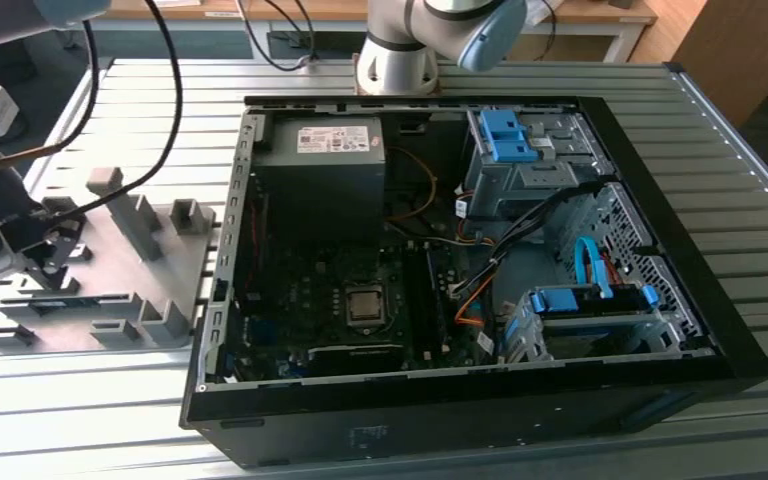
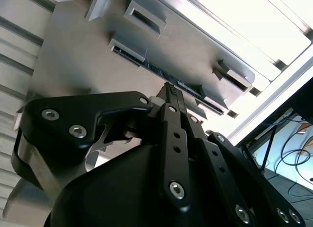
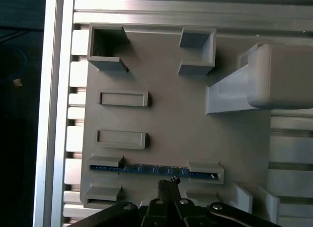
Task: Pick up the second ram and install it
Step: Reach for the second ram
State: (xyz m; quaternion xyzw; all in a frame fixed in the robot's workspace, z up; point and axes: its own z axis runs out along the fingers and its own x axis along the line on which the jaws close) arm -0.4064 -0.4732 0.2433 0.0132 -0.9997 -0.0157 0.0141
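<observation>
Second ram (image 3: 154, 169) held on edge in gray holder (image 3: 195, 134), long axis along worktop (image 3: 171, 11) slats; end effector (image 3: 168, 180) pressed together beside it.

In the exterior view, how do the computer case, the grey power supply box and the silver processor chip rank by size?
Largest to smallest:
1. computer case
2. power supply box
3. processor chip
No two look alike in size.

Nothing was legible: the white label (image 1: 333, 138) on the power supply (image 1: 315, 185) carried print too small to read, and the second ram (image 3: 146, 169) showed no readable markings.
</observation>
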